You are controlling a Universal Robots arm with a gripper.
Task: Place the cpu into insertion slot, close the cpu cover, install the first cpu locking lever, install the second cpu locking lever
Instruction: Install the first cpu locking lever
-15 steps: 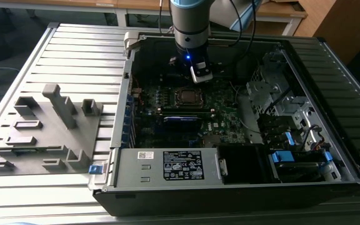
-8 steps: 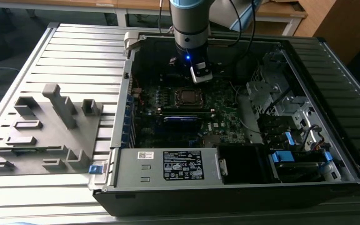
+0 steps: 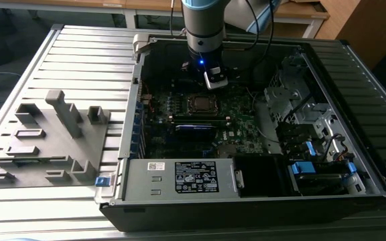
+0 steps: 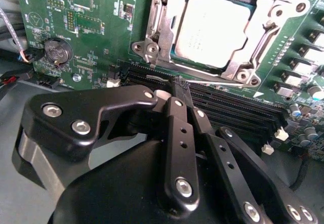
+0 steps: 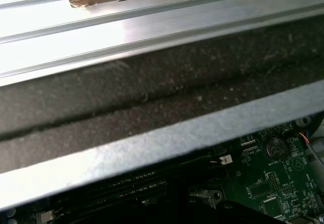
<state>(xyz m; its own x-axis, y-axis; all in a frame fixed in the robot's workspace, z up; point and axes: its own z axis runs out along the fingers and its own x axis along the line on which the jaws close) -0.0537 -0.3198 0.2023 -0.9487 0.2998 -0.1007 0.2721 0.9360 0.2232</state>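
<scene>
In the second wrist view the matte black gripper [image 4: 178, 84] has its jaws pressed together, holding nothing, tips just over the long black memory slots [image 4: 238, 113]. Beyond, the dull grey cpu [image 4: 212, 29] sits in the insertion slot under the shiny silver cpu cover [image 4: 253, 51].

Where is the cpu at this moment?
The cpu sits in the insertion slot under the closed cpu cover, beside the memory slots, in the second wrist view.

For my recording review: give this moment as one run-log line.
cpu: seated in insertion slot | cpu cover: closed over it | end effector: shut, empty, beside socket over memory slots
</scene>
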